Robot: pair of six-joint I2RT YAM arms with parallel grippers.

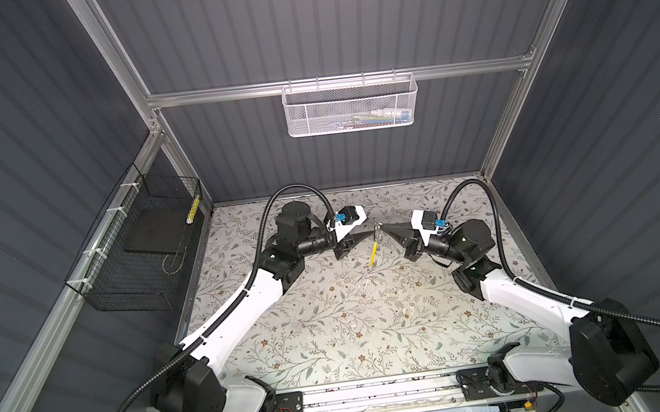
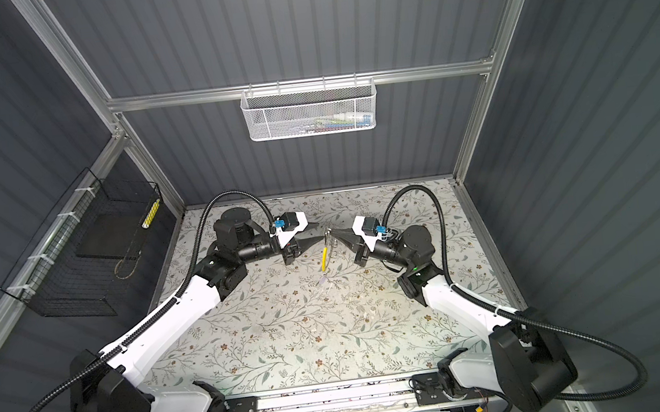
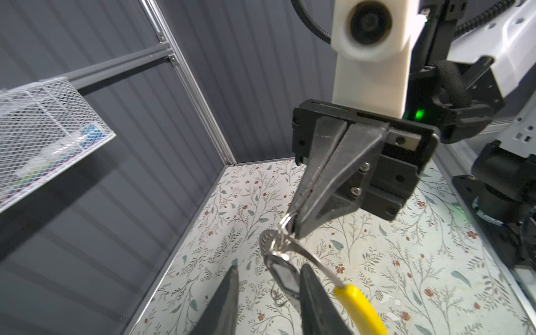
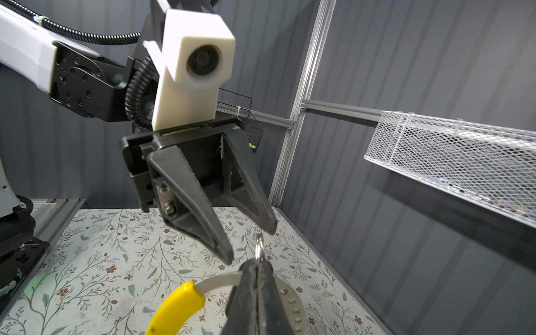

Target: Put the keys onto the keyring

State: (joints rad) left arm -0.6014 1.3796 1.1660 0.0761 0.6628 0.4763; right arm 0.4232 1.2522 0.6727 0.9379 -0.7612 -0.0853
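Slippage as the chief danger: right gripper pressed together on only a small split ring, keyring with its yellow tag dangling below that gripper, black-rimmed tag hanging just under it. Left gripper spread, straddling the tag beneath the right gripper. Might nudge the hoop free, or clamp wire instead of tag. Tag threaded or not: unclear.

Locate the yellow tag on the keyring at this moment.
In a top view the yellow tag hangs on the keyring, which the shut right tool holds up over the rear centre of the table; the open left tool faces it closely.
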